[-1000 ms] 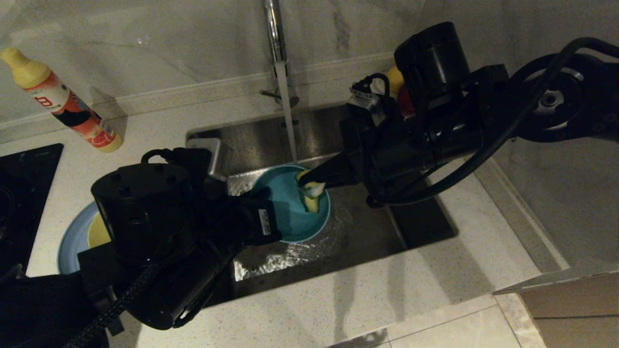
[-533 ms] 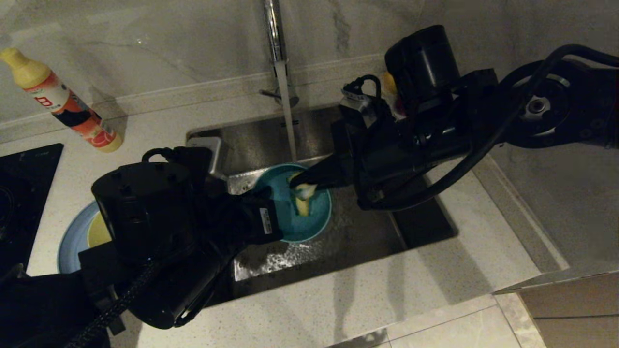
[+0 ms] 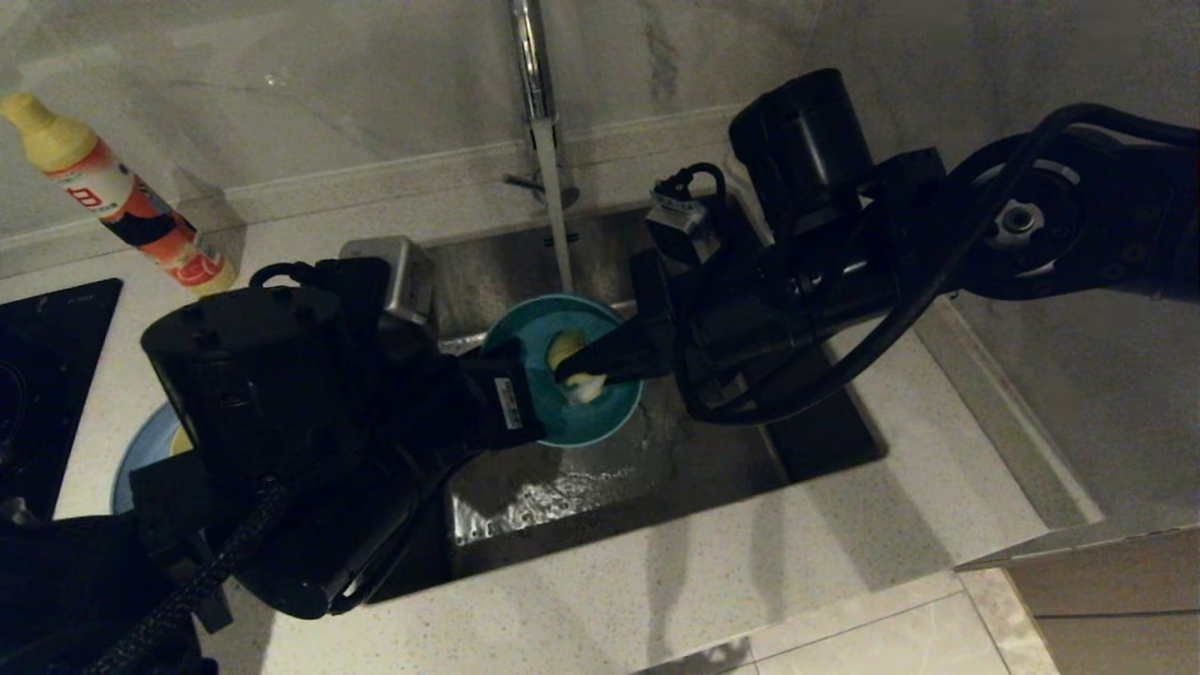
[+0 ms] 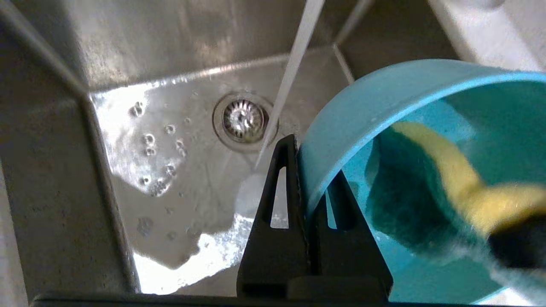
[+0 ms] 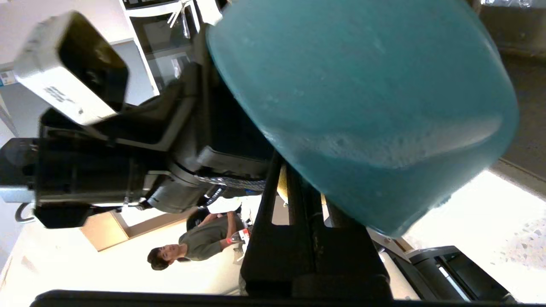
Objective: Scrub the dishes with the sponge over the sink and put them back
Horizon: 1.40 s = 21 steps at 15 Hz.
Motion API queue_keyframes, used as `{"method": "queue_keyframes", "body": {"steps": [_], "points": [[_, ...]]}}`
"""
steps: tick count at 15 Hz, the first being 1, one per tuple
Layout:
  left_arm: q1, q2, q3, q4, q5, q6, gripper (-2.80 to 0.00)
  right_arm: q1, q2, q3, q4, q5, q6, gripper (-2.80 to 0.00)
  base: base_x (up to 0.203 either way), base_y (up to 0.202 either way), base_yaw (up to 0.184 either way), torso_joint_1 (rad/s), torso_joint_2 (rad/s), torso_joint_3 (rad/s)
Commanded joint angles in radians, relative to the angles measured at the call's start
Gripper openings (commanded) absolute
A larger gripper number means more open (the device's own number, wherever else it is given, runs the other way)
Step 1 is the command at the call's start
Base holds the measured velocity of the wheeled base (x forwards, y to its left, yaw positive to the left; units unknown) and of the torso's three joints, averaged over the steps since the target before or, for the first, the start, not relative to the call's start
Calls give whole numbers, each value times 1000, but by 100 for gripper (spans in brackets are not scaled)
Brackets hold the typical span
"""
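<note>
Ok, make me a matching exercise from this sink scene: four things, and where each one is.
Things:
1. teal bowl
2. sponge
3. bottle
4. slate-blue plate

Places:
A. on the counter, behind the left arm
B. inside the bowl, pinched by the right gripper
C. standing in front of the wall
D. over the sink, rim clamped by the left gripper

Pairs: 1-D, 2-B, 3-C, 4-A

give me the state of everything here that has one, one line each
tap: running, stream falling into the sink
teal bowl: tilted over the sink, rim pinched
left gripper: shut on the teal bowl's rim
right gripper: shut on the sponge
sponge: inside the bowl against its wall
blue plate: on the counter, mostly hidden
bottle: standing in front of the wall
</note>
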Motion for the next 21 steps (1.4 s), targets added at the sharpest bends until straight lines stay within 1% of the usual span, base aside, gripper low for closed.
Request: {"method": "queue_keyframes", "body": {"steps": [1,8,11,13,17,21], "points": [[1,-9,-8,-4,3,2,-280,-9,-15,7,4,1,3,-280,0,0,0,0,0,0],[3,-2,1,-4,6,2,-280,-25,-66,19,28,-9,5,-280,0,0,0,0,0,0],[3,-5,-2,-4,6,5,-280,-48,-78,26,28,-9,3,-280,0,0,0,0,0,0],[1,-5,6,-4,4,9,-280,-63,-76,7,24,-9,2,-280,0,0,0,0,0,0],[-1,0,31,-3,1,23,-280,-59,-76,-10,-18,-7,2,-280,0,0,0,0,0,0],[-6,4,44,-4,-2,25,-280,-50,-68,-11,-23,-6,-2,-280,0,0,0,0,0,0]]}}
